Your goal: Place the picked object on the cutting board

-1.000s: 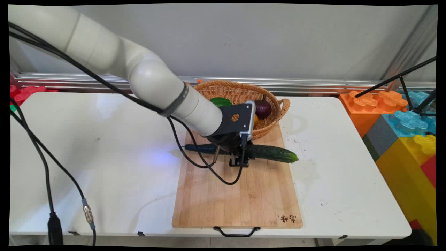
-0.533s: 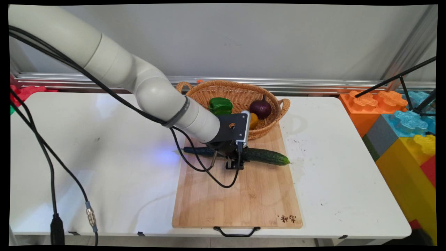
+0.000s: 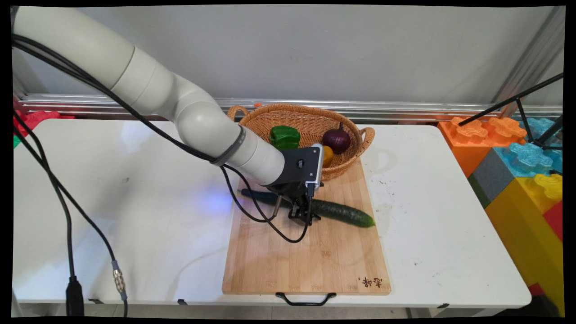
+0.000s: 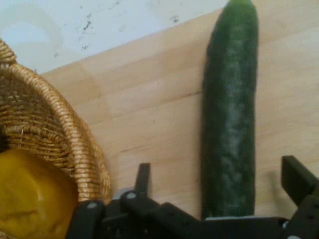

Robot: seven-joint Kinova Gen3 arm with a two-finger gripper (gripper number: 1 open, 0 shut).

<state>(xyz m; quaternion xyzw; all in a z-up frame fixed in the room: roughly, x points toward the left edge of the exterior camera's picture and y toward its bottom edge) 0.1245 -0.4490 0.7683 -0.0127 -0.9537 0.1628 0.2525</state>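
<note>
white table point(image 3: 112, 216) | cutting board point(image 3: 306, 256) | cucumber point(image 3: 342, 212) between open end effector point(image 3: 305, 217) fingers

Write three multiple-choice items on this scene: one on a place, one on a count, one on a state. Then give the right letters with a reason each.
1. Where does the long dark green cucumber lie?
A. in the woven wicker basket
B. on the wooden cutting board
C. on the bare white table

2. How many items show in the basket?
A. one
B. three
C. five

3. How do the black two-finger gripper's fingers stand?
A. apart, either side of the cucumber
B. shut with nothing between
C. out of view

Key: B, it rests on the board; B, green pepper, purple onion, yellow piece; A, the hand view shows gaps beside the cucumber.
</note>
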